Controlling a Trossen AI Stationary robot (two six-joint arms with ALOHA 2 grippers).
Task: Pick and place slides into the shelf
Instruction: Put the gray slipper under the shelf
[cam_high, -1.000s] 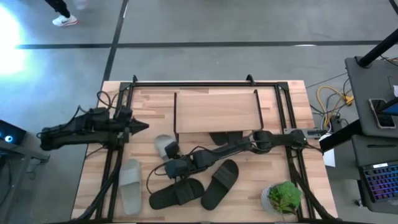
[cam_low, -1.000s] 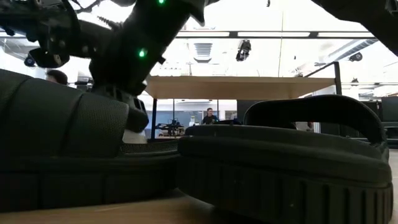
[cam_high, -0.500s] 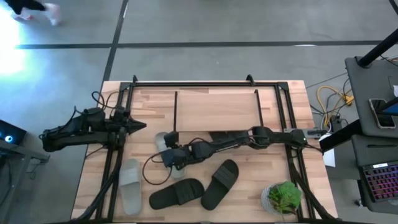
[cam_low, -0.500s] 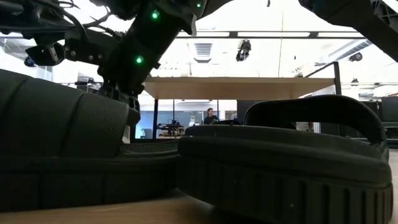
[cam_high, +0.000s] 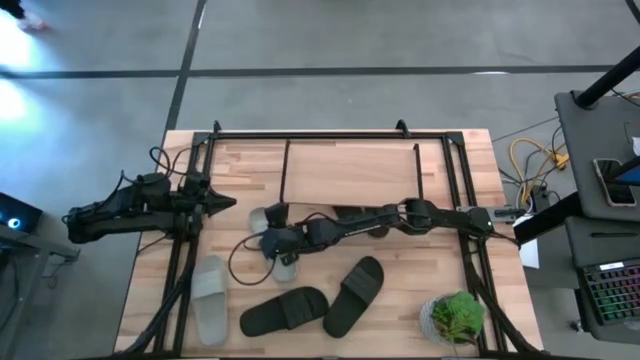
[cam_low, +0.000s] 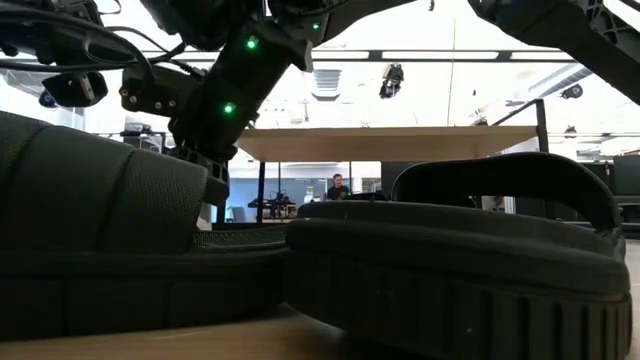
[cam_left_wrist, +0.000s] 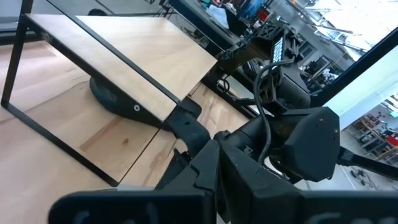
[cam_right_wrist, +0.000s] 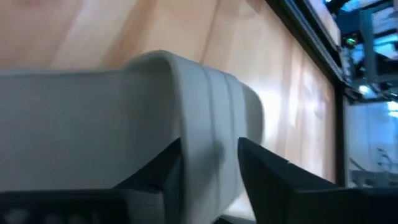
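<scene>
From above, the right arm reached across the table from the right side, its right gripper (cam_high: 274, 243) down over a light grey slide (cam_high: 268, 232) lying just off the shelf's left front corner. The shelf (cam_high: 350, 172) stood at the middle of the wooden table (cam_high: 450, 290), with a dark slide (cam_high: 362, 216) partly showing under its front edge. A second grey slide (cam_high: 208, 298) lay near the left front of the table, and two black slides (cam_high: 284, 313) (cam_high: 355, 294) lay side by side nearer the front, a potted plant (cam_high: 455, 318) to their right. The left gripper (cam_high: 222, 203) waited at the table's left edge with its fingers pressed together.

In the low view, two black slides (cam_low: 100, 250) (cam_low: 470, 270) filled the foreground. Behind them the right arm (cam_low: 225, 100), with green lights on it, came down to a pale object beside the left-hand slide, and the shelf's top board (cam_low: 385, 142) showed beyond.

The left wrist view looked over the shelf board (cam_left_wrist: 130, 56) and the black slide (cam_left_wrist: 118, 99) beneath it, with the right arm (cam_left_wrist: 273, 124) stretching across in front.

In the right wrist view, the two dark fingers (cam_right_wrist: 158, 171) stood on either side of the grey slide's strap (cam_right_wrist: 205, 168), closing on it.
</scene>
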